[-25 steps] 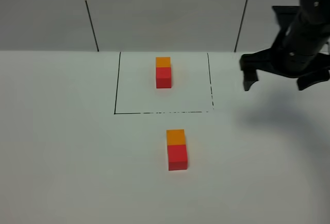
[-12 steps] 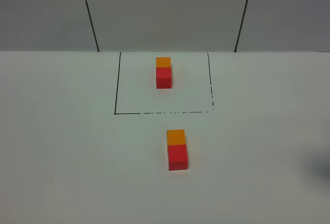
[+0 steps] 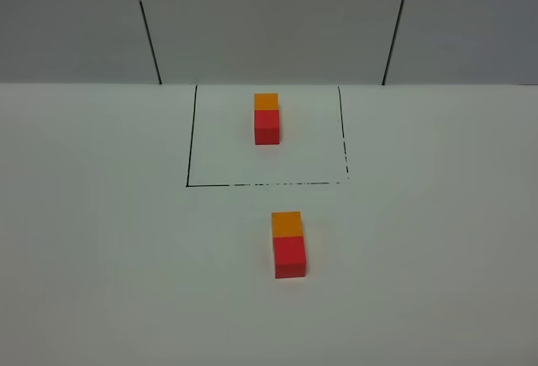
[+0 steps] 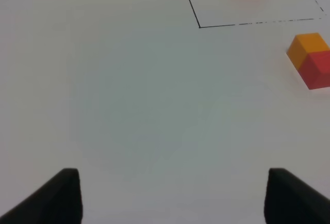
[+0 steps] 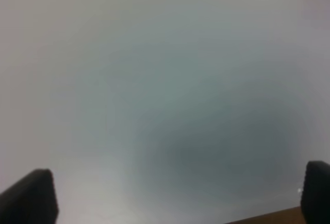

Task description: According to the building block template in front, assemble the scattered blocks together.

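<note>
Here, on the white bench (image 3: 101, 257), an orange cube (image 3: 287, 224) touches a red cube (image 3: 289, 257), just outside the outlined template pair (image 3: 266, 119). Both hands, left (image 4: 172, 195) and right (image 5: 178, 195), are spread wide and hold nothing.

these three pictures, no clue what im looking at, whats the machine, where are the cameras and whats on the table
This is a robot with two arms, each ending in a two-fingered gripper. One picture comes from a camera mounted high above a white table. The other two come from cameras on the arms' wrists.

From above, neither arm is in sight. Inside a thin black outline sits the template, an orange cube joined to a red one. In front of it lies a second pair, an orange block touching a red block in the same arrangement.

The left wrist picture shows the left gripper as two dark fingertips set wide apart, holding nothing. The right gripper looks likewise open and empty, over bare blurred surface.
</note>
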### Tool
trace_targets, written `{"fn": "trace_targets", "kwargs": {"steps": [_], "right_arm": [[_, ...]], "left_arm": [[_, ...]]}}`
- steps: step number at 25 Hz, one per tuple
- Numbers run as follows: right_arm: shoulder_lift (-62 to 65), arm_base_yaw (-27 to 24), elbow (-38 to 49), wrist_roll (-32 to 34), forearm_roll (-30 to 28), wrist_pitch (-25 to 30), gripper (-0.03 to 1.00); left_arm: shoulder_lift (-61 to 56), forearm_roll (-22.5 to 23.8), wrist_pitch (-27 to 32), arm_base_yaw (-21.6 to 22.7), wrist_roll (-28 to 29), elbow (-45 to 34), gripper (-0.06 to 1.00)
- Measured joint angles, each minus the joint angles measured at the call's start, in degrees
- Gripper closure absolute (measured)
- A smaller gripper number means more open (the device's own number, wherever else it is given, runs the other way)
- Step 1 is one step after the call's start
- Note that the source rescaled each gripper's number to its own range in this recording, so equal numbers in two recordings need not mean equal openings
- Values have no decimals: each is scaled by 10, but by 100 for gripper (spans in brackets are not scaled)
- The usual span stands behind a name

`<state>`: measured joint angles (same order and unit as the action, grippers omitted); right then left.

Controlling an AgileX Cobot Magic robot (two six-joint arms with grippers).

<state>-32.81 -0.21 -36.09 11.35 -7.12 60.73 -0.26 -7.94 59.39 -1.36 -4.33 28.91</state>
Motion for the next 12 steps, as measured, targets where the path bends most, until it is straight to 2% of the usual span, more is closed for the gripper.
{"fn": "trace_targets", "kwargs": {"steps": [7, 12], "right_arm": [[170, 0, 50, -24, 2, -3, 21], [227, 0, 53, -29, 6, -6, 22]], "left_arm": [[0, 0, 0, 0, 0, 0, 5], [0, 0, 0, 0, 0, 0, 5]]}}
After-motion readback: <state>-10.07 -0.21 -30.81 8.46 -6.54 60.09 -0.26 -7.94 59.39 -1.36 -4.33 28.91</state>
